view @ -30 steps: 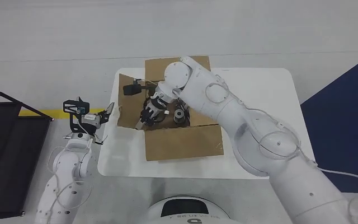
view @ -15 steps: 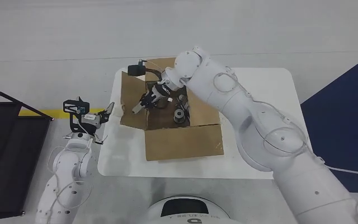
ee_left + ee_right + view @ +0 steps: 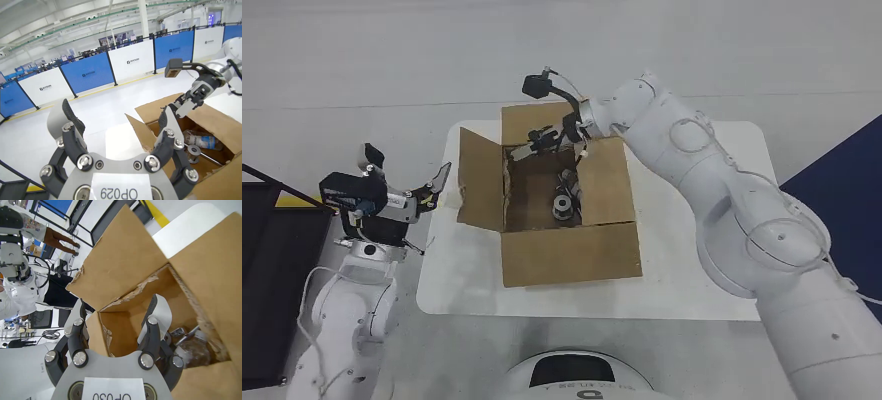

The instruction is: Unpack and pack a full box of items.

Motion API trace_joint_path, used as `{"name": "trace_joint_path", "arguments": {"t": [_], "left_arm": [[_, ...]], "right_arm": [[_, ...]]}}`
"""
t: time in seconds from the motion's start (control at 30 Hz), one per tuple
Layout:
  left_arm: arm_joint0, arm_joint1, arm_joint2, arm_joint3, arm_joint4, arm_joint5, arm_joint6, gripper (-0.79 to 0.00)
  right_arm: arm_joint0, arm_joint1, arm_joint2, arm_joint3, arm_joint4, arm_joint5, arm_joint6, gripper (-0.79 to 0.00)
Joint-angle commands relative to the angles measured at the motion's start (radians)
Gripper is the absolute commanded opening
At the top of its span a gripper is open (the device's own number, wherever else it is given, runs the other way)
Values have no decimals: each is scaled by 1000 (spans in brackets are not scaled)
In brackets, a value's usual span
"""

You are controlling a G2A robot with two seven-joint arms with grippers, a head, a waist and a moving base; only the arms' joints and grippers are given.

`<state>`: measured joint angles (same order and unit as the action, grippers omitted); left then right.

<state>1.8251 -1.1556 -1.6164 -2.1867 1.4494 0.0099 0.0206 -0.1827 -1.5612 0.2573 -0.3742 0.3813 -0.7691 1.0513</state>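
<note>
Box: you have the brown cardboard box (image 3: 572, 258) at the centre of the top view, flaps open, standing on the white table (image 3: 702, 260)
Right gripper: the right gripper (image 3: 528, 150) hangs over the box's upper-left corner in the top view, fingers spread with nothing between them
Left gripper: the left gripper (image 3: 432, 205) sits at mid-left of the top view, off the table's edge and near the box's left flap without touching it, released and empty
Contents: in the top view you see a small dark cluster low in the box with a round metal flanged part (image 3: 562, 205) in it
Left wrist view adds: a clear plastic bottle with a blue and white label (image 3: 200, 140) lying on its side, the metal part just beside it, a thin metal rod (image 3: 209, 160) next to that, and the right gripper above the open box
Right wrist view adds: the torn, ragged cardboard along the box's inner edges, and a brownish tint to the bottle that you cannot see elsewhere
</note>
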Motion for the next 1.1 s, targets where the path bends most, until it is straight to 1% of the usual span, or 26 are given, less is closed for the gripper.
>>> {"name": "trace_joint_path", "arguments": {"t": [0.0,0.1,0.13,0.2,0.23,0.33,0.47,0.53,0.6,0.7,0.77,0.87,0.97,1.07], "left_arm": [[-42,-4,75,30,125,46,-56,0],[-113,-11,159,110,243,93,-133,0],[-132,-14,184,138,277,108,-151,0],[-162,-19,223,192,325,134,-184,0],[-175,-22,235,218,334,139,-192,0],[-196,-27,248,285,331,149,-208,0],[-209,-31,236,349,310,156,-217,0],[-217,-32,236,384,325,166,-223,0],[-226,-36,254,416,321,154,-231,0],[-250,-41,284,457,337,146,-238,0],[-271,-46,306,482,345,147,-247,0],[-310,-54,342,527,368,141,-267,0],[-346,-62,377,563,391,139,-290,0],[-373,-70,408,581,409,144,-309,0]], "right_arm": [[-7,47,5,-1,2,-41,-41,-151],[-23,115,9,-26,7,-92,-92,-129],[-30,138,10,-38,8,-111,-111,-135],[-43,188,11,-61,5,-147,-147,-123],[-51,213,12,-74,4,-168,-168,-102],[-73,291,14,-121,1,-230,-230,-31],[-96,397,41,-249,18,-243,-243,0],[-111,455,74,-319,20,-243,-244,0],[-138,511,114,-378,22,-243,-244,0],[-192,583,169,-456,32,-243,-244,0],[-228,623,196,-494,35,-241,-241,0],[-278,671,237,-545,49,-228,-229,0],[-329,710,278,-587,71,-217,-217,0],[-373,740,317,-610,95,-197,-202,0]]}}
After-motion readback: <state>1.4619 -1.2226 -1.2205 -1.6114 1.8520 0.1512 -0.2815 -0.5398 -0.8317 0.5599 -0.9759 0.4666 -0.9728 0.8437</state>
